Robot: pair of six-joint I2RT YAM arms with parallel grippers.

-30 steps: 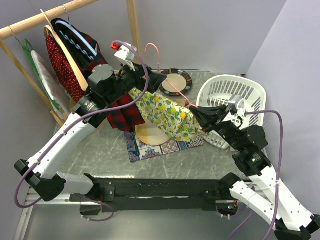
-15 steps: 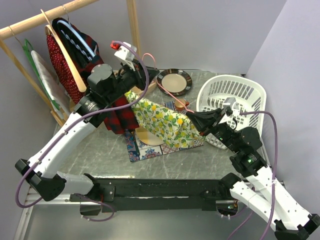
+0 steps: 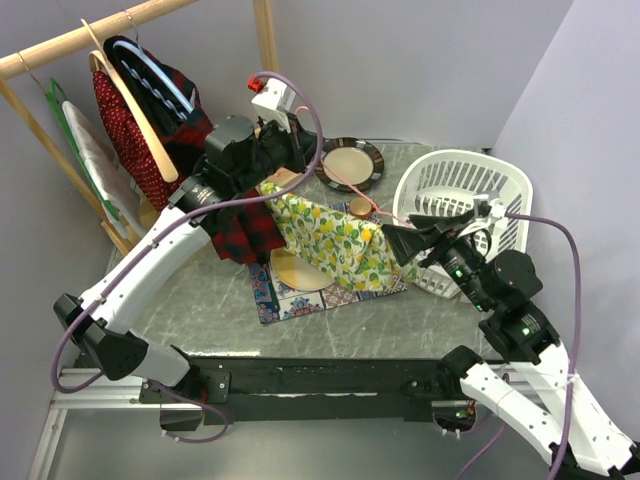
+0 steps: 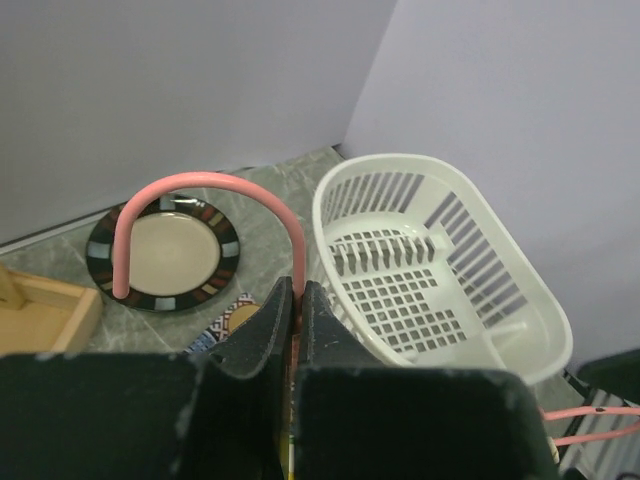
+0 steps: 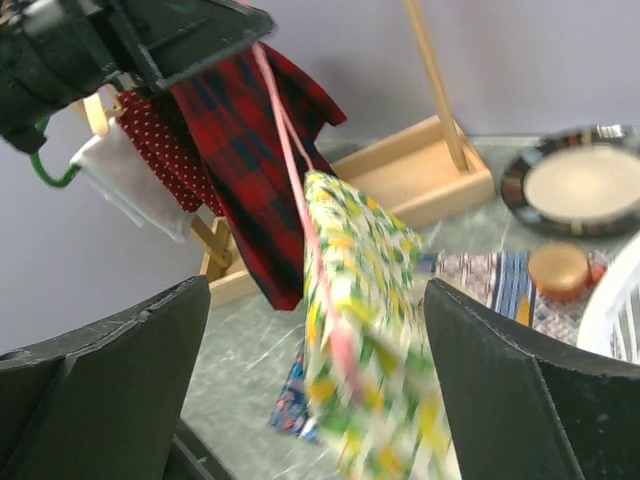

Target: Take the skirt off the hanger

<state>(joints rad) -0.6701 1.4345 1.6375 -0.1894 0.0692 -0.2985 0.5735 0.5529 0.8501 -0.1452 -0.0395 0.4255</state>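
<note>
The skirt (image 3: 330, 238), white with a lemon print, hangs from the pink wire hanger (image 3: 345, 185) above the table's middle. My left gripper (image 3: 290, 165) is shut on the hanger's neck; the left wrist view shows its fingers (image 4: 275, 315) pinched on the wire just under the pink hook (image 4: 200, 185). My right gripper (image 3: 398, 228) stands open just right of the skirt, holding nothing. In the right wrist view the skirt (image 5: 370, 330) is blurred, dangling beyond the wide-apart jaws, with the hanger wire (image 5: 285, 140) running up to the left gripper.
A white laundry basket (image 3: 460, 185) sits at the right. A dark-rimmed plate (image 3: 350, 163) lies at the back. Under the skirt are a patterned mat (image 3: 300, 298) and a wooden disc (image 3: 295, 270). The wooden rack (image 3: 100, 30) with hung clothes and a red plaid garment (image 3: 240, 232) fills the left.
My left gripper has shut on the hanger's neck and shifted right. My right gripper has opened, let go of the hanger's end and drawn back a little; the skirt swings.
</note>
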